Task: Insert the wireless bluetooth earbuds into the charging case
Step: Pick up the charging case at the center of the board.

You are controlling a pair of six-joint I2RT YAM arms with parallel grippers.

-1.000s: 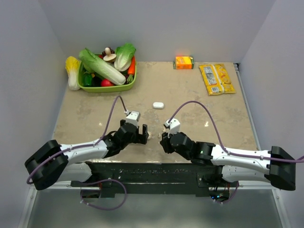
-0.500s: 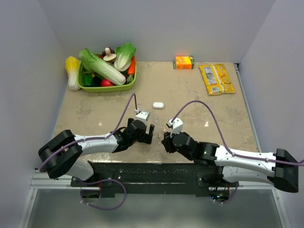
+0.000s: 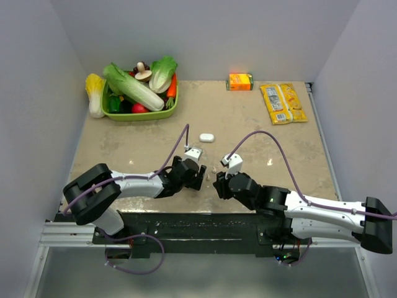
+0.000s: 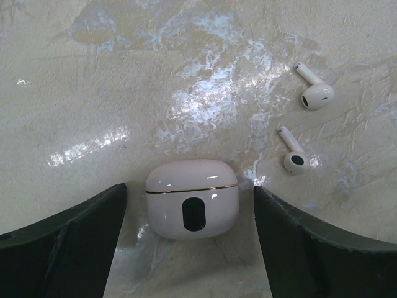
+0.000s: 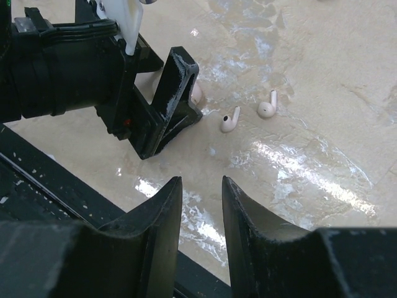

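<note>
Wireless bluetooth earbuds, two in all, lie loose on the table near its near edge, close together and just right of the one charging case, whose lid is closed. The left gripper has its jaws spread wide on either side of the case, a gap showing on each side. The right gripper, just right of the earbuds, has its jaws narrowly parted around nothing; one more small white oval object lies farther back.
</note>
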